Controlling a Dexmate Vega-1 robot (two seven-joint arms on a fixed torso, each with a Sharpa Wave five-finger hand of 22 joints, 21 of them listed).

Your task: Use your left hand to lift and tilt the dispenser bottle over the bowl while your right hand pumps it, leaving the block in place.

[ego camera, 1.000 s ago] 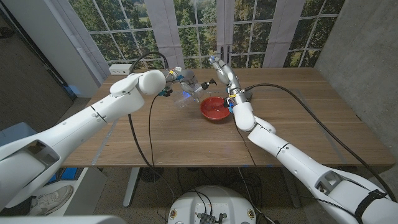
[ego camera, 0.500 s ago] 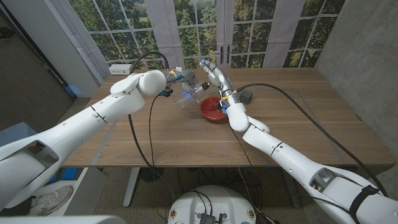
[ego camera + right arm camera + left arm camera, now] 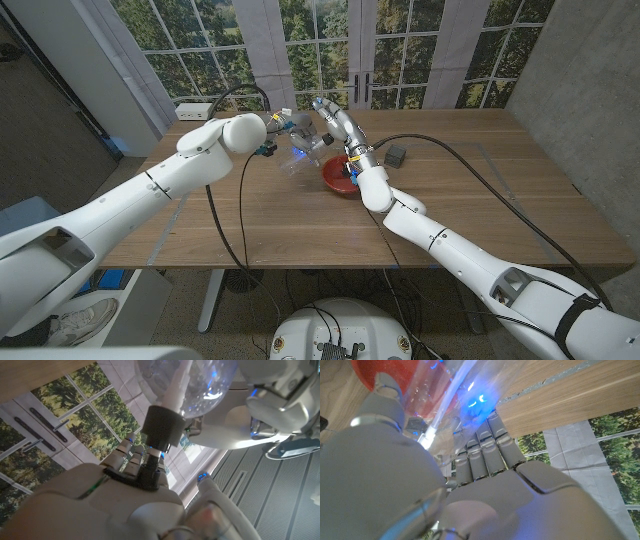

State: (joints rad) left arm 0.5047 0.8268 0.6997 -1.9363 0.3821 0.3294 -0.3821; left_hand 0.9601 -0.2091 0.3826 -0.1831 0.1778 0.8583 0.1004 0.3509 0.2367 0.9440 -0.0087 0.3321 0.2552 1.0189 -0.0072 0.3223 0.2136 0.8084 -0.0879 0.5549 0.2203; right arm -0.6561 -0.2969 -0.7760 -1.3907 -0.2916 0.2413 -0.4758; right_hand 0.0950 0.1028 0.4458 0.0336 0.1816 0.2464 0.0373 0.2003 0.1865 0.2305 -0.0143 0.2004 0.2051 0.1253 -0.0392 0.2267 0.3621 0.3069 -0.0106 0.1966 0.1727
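Your dispenser bottle (image 3: 303, 152) is clear, rounded plastic with a white tube running down inside it and a dark cylindrical collar under a black pump head. It glints with blue light from the hand behind it. You hold it off the desk (image 3: 300, 220), tilted, just left of the bowl (image 3: 338, 176), which is red, round, shallow and glossy.

Your left hand (image 3: 290, 128) is wrapped around the bottle's body: in the left wrist view its grey, segmented fingers (image 3: 487, 452) lie curled against the clear wall, with the red bowl showing through the plastic.

Your right hand (image 3: 328, 115) is up at the pump end, above the bowl's far rim. In the right wrist view its fingers (image 3: 131, 457) are open beside the black pump head, with the collar and bottle neck just beyond them. You cannot tell from these views how far the pump is pressed.

The block (image 3: 397, 154) is small, dark grey and squarish, lying on the desk to the right of the bowl, apart from both hands.

The desk is pale wood with a visible grain.

Count: one bottle, one bowl, one block.
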